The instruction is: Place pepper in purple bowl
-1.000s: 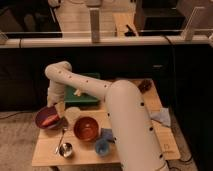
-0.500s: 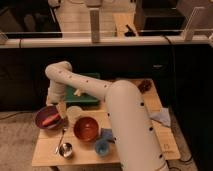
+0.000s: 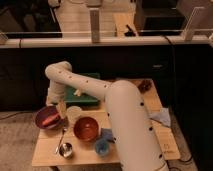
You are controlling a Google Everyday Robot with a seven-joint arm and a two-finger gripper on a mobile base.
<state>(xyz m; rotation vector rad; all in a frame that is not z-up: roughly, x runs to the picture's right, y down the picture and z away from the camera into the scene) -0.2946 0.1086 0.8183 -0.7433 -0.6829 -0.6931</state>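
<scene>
- Red-orange, finger-like pepper (image 3: 49, 120): lies inside the round dark purple bowl (image 3: 40, 121), on its floor. Its long axis runs roughly left to right across the view, with the right end slightly farther from the camera. It is somewhat shorter than the bowl is wide.
- Purple bowl: stands at the left edge of the light wooden desk (image 3: 47, 152).
- Hand (image 3: 61, 109): hangs at the end of the white robot arm (image 3: 127, 120), just over the right rim of the purple bowl and apart from the pepper. Whether it is open or closed cannot be told.
- White robot arm: thick, with small dark dots along its shell. It rises from the lower right, bends at an elbow above the desk's left side and drops to the hand.
- Glossy red-brown round bowl (image 3: 86, 128): right of the purple bowl, near the middle of the desk.
- Small light-blue bowl (image 3: 102, 147): in front of the red-brown bowl, beside the arm.
- Small shiny metal cup (image 3: 66, 149): near the front left edge.
- Pale round cup (image 3: 74, 112): between the purple bowl and the red-brown bowl, towards the back.
- Dark green flat tray (image 3: 85, 96): at the back, partly behind the arm.
- Pale blue cloth (image 3: 162, 116): at the right edge of the desk.
- Small marking (image 3: 167, 147): near the front right corner. Any writing on it cannot be read.
</scene>
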